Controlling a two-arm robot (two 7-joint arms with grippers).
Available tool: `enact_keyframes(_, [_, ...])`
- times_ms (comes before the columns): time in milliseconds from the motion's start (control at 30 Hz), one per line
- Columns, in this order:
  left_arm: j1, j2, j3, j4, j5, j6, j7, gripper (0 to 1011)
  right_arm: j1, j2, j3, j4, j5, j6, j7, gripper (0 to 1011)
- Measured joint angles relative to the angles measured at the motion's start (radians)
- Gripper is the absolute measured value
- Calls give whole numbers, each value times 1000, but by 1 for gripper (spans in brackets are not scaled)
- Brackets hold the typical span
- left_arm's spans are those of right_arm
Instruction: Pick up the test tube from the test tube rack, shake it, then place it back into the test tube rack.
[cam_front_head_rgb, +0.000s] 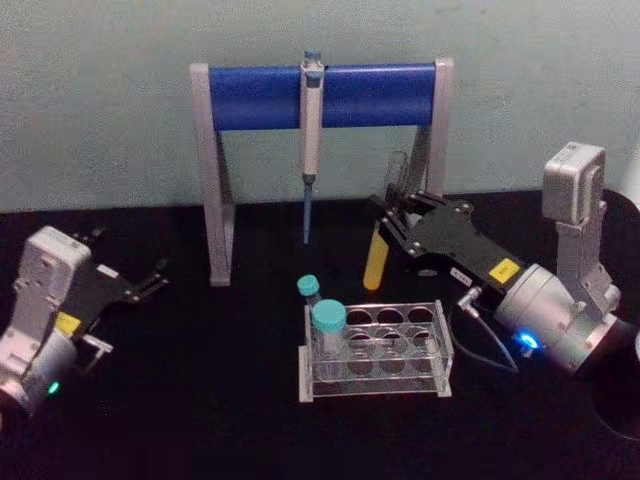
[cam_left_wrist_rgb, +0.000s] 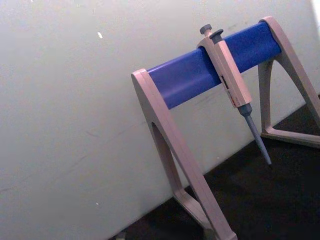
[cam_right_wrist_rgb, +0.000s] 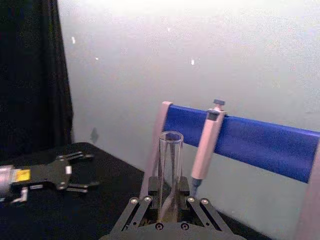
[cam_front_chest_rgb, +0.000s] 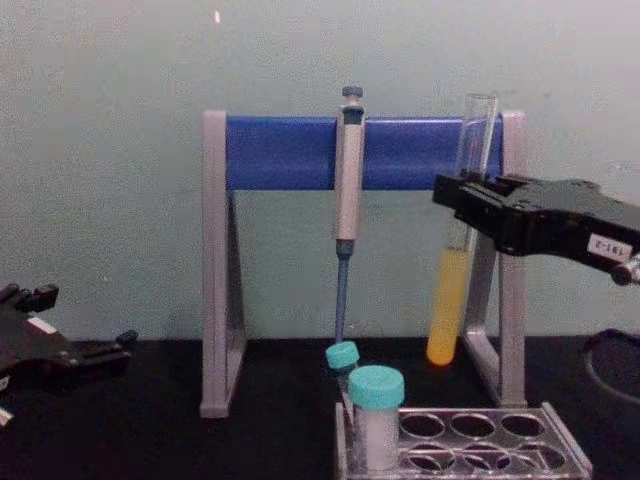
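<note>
One tube's up: the right gripper (cam_front_chest_rgb: 452, 198) is clamped on the test tube (cam_front_chest_rgb: 449, 300) above the liquid, holding it near-upright so the open top doesn't spill, test tube rack (cam_front_chest_rgb: 565, 440) below it, left gripper (cam_front_head_rgb: 160, 278) parked well left, fingers apart.

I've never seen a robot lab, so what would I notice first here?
Probably the tall glass tube of yellow liquid, held in the air by the right gripper, above and behind the clear rack. Next, the big stand with its blue bar at the back, a pipette hanging from its middle. The left gripper sits open, far left.
</note>
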Motion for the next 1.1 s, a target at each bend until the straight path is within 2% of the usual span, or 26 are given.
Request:
enact_keyframes(333, [0,0,0,0,0,0,0,1001,-4,-5,13,5,-31,-3,-23,234])
enact_keyframes(667, [0,0,0,0,0,0,0,1001,-31,9,35,-24,-92,-3,-55,234])
enact_keyframes(867, [0,0,0,0,0,0,0,1001,-70,32,63,-68,-114,25,-65,234])
enact_keyframes(1100, [0,0,0,0,0,0,0,1001,-111,55,80,-117,-107,67,-51,234])
